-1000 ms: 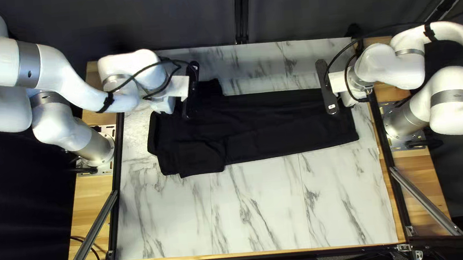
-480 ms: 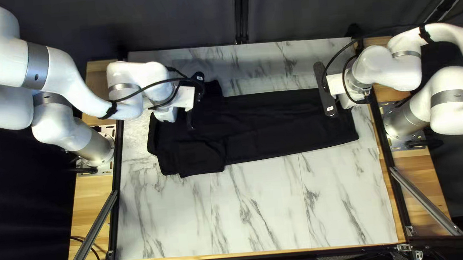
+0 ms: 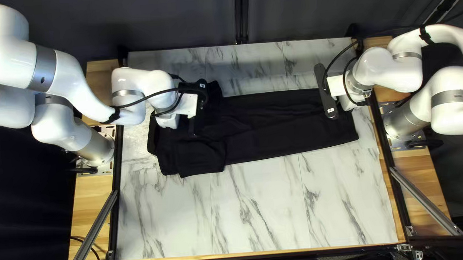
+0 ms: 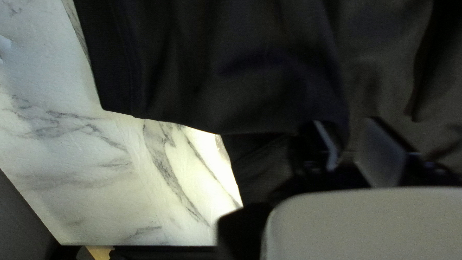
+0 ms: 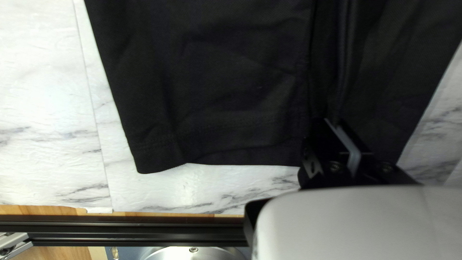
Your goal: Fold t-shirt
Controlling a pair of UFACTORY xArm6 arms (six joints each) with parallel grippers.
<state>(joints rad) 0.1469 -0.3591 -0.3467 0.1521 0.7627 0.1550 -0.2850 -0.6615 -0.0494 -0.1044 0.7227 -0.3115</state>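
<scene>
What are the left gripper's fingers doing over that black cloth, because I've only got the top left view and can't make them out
Observer: In the left wrist view the left gripper is open, its two fingers clearly apart.
Operator: And the right one?
Observer: The right gripper is shut, with folds of the black cloth running up to its fingertips; I can't tell whether any is pinched.
Operator: Anything on the cloth's end there that I'm missing?
Observer: Yes, a faint line of stitching runs just inside the edge, beside the right gripper.
</scene>
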